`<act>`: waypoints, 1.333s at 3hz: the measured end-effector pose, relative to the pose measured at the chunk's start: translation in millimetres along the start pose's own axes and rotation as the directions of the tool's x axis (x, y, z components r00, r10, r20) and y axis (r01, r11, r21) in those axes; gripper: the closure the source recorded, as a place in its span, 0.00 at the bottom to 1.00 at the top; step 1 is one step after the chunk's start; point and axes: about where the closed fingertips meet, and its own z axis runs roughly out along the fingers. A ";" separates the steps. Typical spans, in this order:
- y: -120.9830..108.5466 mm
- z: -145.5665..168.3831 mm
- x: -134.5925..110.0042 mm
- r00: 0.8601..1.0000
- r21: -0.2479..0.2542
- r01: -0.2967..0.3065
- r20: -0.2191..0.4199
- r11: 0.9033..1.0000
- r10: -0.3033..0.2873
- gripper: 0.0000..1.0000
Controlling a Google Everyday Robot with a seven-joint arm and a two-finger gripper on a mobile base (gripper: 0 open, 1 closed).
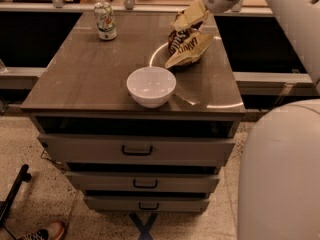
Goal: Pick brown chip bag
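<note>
The brown chip bag (189, 48) lies crumpled on the far right part of the wooden cabinet top (85, 74). It is dark brown at its upper left and tan-gold with dark lettering at its lower right. My gripper (187, 23) comes down from the white arm at the top right. It sits right at the bag's upper end, touching or just above it. The bag rests on the cabinet top.
A white bowl (151, 85) stands near the front middle, close in front of the bag. A green-and-white can (105, 20) stands at the far left. Below are drawers (137, 150). My white body (280, 174) fills the lower right. A shoe (44, 231) is on the floor.
</note>
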 end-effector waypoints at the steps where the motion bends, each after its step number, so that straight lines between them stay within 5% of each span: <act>1: 19.3 23.4 14.6 0.997 -0.038 0.015 -0.069 0.999 -0.017 0.00; 3: 46.5 48.0 39.4 0.985 -0.133 0.036 -0.163 0.990 -0.058 0.41; 4: 41.9 34.7 34.3 0.990 -0.152 0.033 -0.129 0.988 -0.053 0.64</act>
